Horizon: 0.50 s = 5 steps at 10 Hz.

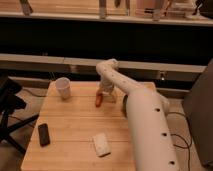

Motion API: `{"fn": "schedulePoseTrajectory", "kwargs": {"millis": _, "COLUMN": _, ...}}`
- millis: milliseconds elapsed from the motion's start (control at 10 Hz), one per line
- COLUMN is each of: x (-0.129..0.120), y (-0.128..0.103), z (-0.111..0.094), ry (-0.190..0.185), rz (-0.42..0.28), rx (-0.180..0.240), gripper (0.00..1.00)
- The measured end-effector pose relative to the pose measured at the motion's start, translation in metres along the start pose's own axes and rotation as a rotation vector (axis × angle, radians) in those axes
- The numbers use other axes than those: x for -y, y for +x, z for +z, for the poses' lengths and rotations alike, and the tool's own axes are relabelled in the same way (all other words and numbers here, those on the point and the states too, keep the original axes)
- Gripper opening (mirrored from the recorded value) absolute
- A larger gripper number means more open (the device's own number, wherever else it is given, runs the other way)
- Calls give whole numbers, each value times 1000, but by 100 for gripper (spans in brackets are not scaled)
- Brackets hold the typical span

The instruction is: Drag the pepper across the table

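Note:
The pepper (98, 100) is a small slim red-orange piece lying on the light wooden table (75, 120), near its far edge at the middle. My white arm reaches in from the lower right and bends down over that spot. The gripper (104, 94) hangs at the pepper's upper right end, right over it and pointing down at the tabletop. Its jaws stand open and nothing is lifted. Whether a finger touches the pepper I cannot tell.
A white cup (63, 88) stands upright at the table's far left corner. A black flat object (44, 134) lies near the left edge. A white rectangular sponge (101, 144) lies near the front. A black stand (9, 102) is beside the table's left side.

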State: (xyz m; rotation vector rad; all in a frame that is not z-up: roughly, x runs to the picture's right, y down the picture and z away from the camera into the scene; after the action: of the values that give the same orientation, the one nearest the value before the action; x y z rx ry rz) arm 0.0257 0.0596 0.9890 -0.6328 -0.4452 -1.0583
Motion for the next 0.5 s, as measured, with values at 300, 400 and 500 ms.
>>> {"fn": "schedulePoseTrajectory", "kwargs": {"millis": 300, "x": -1, "y": 1, "z": 1, "ry": -1, "rz": -3, "rx": 2, "gripper": 80}}
{"fn": "schedulePoseTrajectory", "kwargs": {"millis": 400, "x": -2, "y": 1, "z": 1, "ry": -3, "rz": -4, "rx": 2, "gripper": 77}}
{"fn": "schedulePoseTrajectory", "kwargs": {"millis": 500, "x": -3, "y": 1, "z": 2, "ry": -3, "rz": -5, "rx": 4, "gripper": 71}}
